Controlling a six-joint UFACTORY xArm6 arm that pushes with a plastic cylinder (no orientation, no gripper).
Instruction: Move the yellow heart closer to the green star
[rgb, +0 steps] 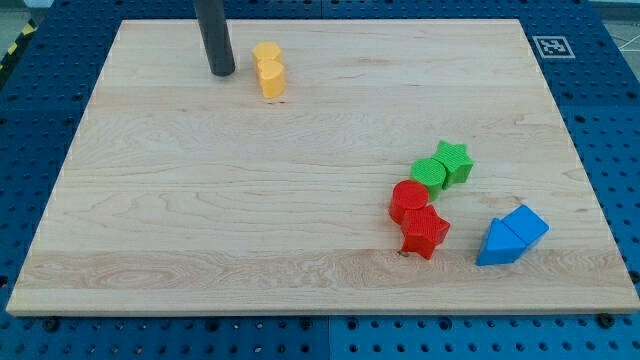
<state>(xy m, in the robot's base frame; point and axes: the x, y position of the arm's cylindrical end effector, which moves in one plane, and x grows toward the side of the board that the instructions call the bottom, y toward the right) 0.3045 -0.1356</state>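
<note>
Two yellow blocks touch each other near the view's top, left of centre. The lower one (272, 79) looks like the heart. The upper one (265, 52) looks like a hexagon. The green star (454, 160) lies far off at the view's right, below the middle, touching a green round block (429, 174). My tip (222, 73) rests on the board just left of the yellow pair, a small gap away, not touching them.
A red round block (408, 200) and a red star (425, 232) sit just below the green pair. A blue triangle (496, 246) and a blue cube (526, 225) lie to their right. The wooden board (200, 220) rests on a blue pegboard.
</note>
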